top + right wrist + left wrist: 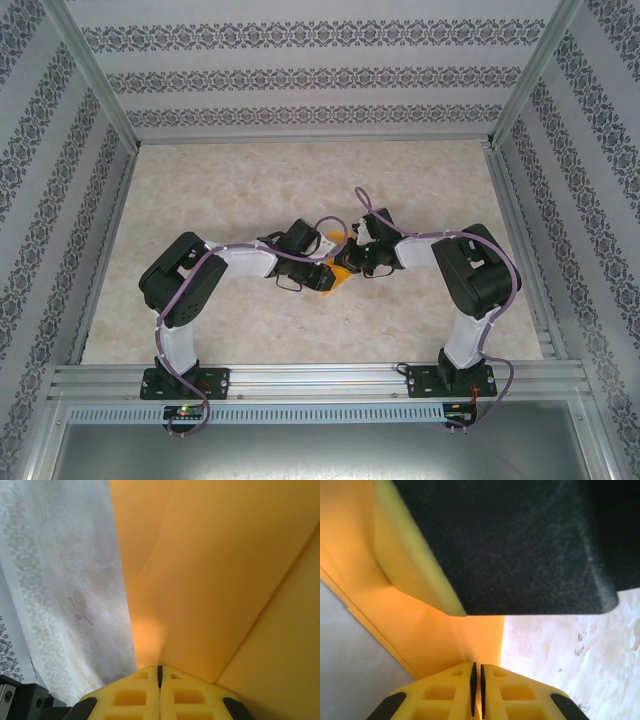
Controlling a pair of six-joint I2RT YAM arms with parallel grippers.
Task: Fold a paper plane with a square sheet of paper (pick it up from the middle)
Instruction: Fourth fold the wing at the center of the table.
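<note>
Left end effector [477, 682] is slightly open at the sheet of paper [435, 630] — creased, orange. Right end effector [160, 672], just beside it, clamps the same sheet.

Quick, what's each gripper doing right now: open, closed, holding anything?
Left gripper: slightly open, not pinching the paper.
Right gripper: closed, pinching the paper.
</note>
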